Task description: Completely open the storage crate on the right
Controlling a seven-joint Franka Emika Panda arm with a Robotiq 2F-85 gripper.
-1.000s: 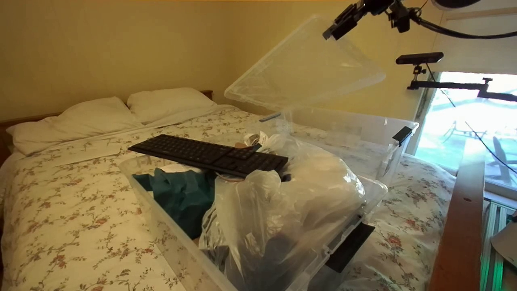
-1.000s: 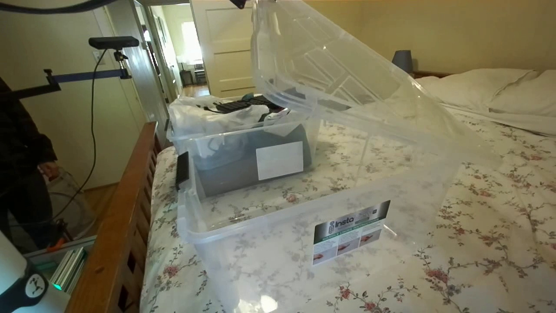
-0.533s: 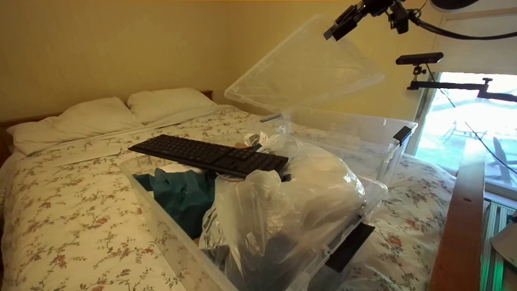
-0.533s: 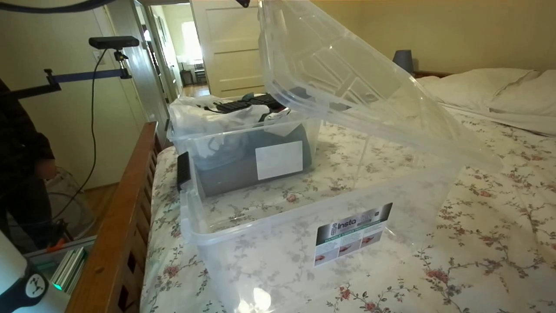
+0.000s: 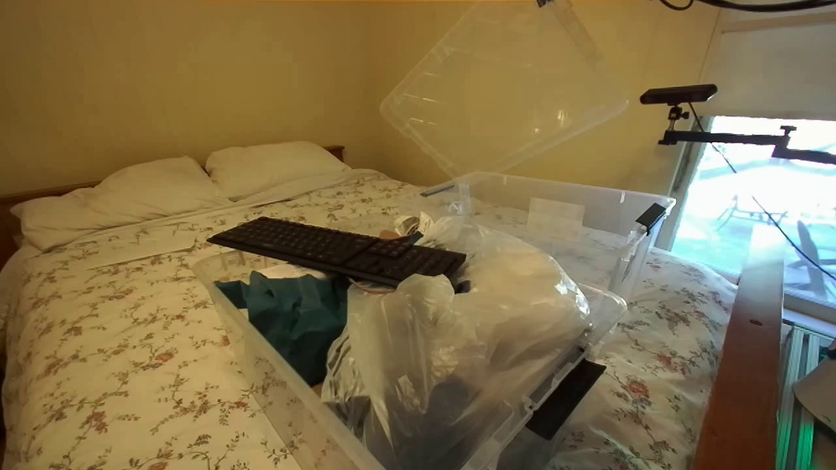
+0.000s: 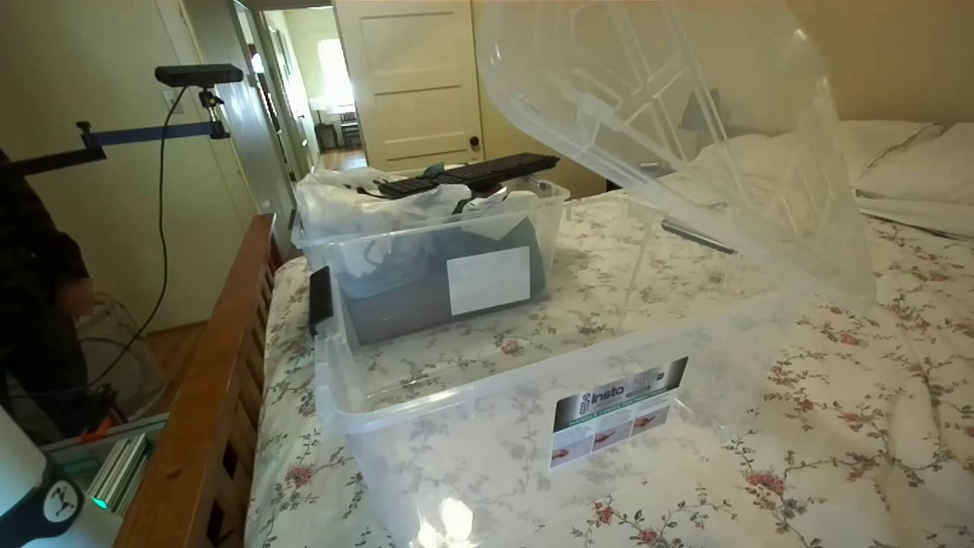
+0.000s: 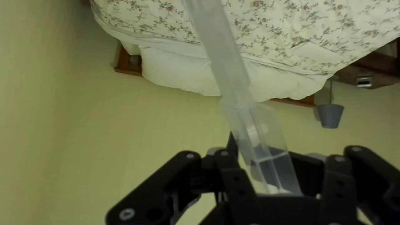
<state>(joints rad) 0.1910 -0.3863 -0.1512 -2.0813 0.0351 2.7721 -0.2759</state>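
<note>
Storage crate [image 6: 472, 449] of clear plastic stands on the flowered surface [image 6: 761, 449], with its lid [image 7: 236, 90] raised and tilted. In the wrist view, dark finger parts of the hand [image 7: 262, 153] show at both sides of the lid's edge, partly seen through the milky plastic, and the tips are clenched on it. In both exterior views the frame cuts off the top of the lid; whether its lower edge touches the crate is hard to see, clear plastic over clear plastic. On the crate's label [image 6: 618, 411], "Insta" is readable, the smaller print is not. Near the crate stands a second bin [image 5: 287, 405]; a plastic bag [image 5: 470, 320] and a keyboard [image 5: 339, 248] hide much of its content. One person [image 6: 38, 320] is cut off by the frame.
</note>
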